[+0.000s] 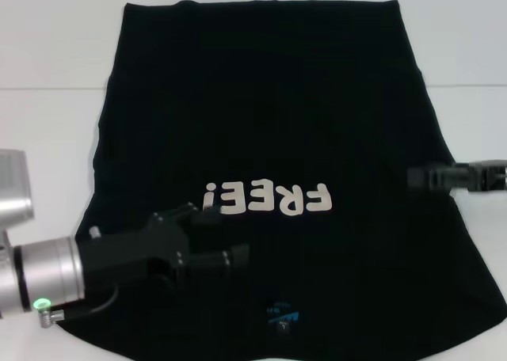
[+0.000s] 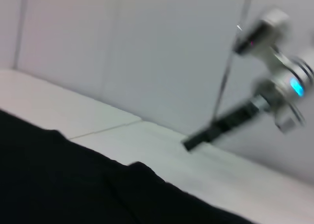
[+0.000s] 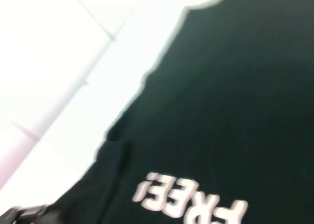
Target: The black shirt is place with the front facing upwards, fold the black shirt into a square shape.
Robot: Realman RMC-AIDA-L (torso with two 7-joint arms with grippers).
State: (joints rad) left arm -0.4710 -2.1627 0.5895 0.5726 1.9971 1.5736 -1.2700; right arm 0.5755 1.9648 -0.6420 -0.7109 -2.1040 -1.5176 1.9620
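With the black shirt spread face-up on the white worktop, your left pincer hovers open beside the lettering, the right pincer, its state indiscernible, at the opposite edge; next, grasp for a side fold.

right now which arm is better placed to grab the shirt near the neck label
Left, probably. The left gripper hovers over the black shirt, just beside the blue neck label and below the FREE! letters. The right gripper sits out at the shirt's right edge, farther from the label.
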